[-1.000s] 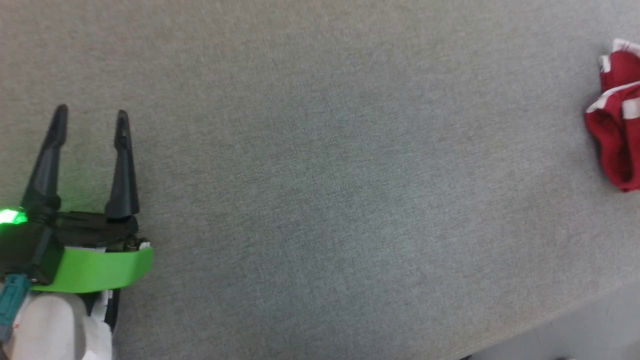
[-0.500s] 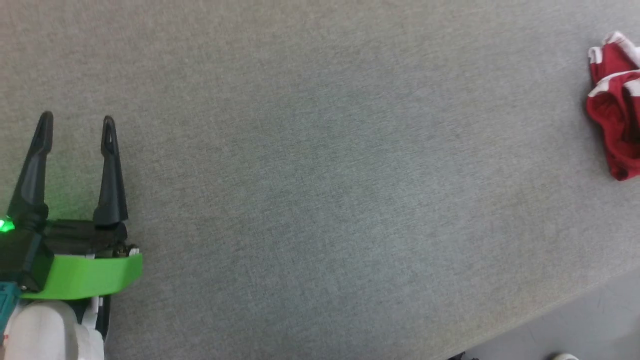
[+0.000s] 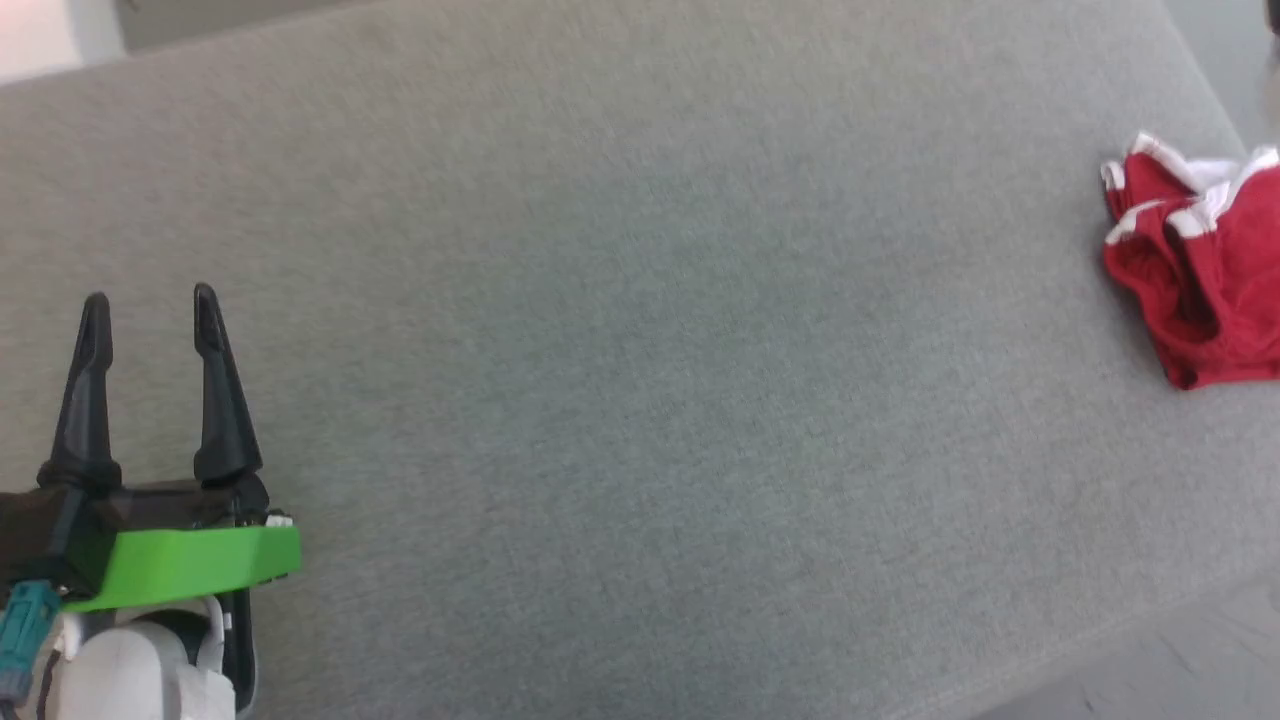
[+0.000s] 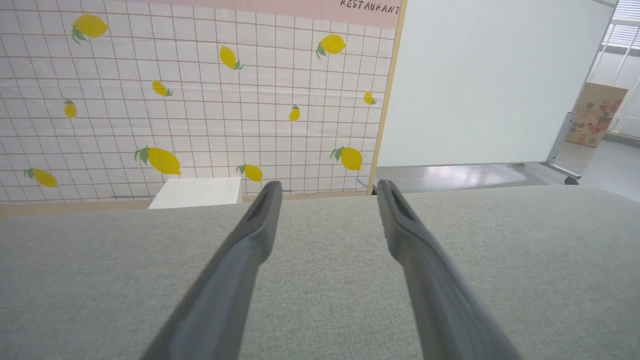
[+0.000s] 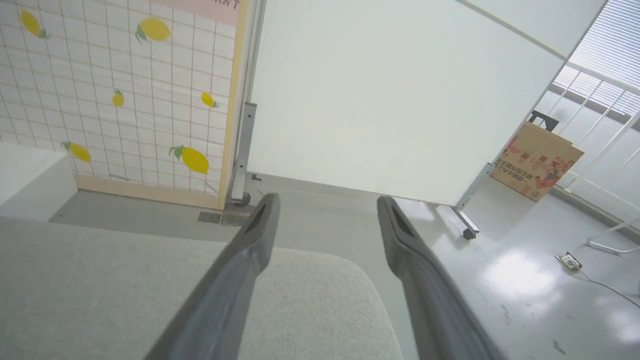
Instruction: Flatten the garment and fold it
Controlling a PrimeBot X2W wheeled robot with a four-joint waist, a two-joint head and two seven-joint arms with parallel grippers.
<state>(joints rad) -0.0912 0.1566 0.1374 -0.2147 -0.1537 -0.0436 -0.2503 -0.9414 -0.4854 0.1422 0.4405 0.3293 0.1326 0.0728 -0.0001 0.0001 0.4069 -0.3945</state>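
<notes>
The garment [image 3: 1200, 280], bright red with white trim, lies crumpled in a heap at the far right of the grey table [image 3: 640, 360] in the head view, partly cut off by the frame edge. My left gripper [image 3: 150, 305] hovers at the lower left, far from the garment, open with nothing between its fingers [image 4: 250, 240]. In the right wrist view my right gripper [image 5: 325, 205] is open and empty, pointing past the table's rounded corner [image 5: 320, 280] toward the floor. The garment is out of both wrist views.
A lemon-patterned tiled wall [image 4: 190, 95] and a white partition [image 5: 390, 100] stand beyond the table's far edge. A white box [image 4: 197, 192] sits behind the table. A cardboard box [image 5: 537, 162] leans on the floor at right. Table edge and floor [image 3: 1180, 660] show at lower right.
The head camera has shifted, bringing more of the garment and the table's far edge into view. The garment heap looks much the same. The left gripper stays open.
</notes>
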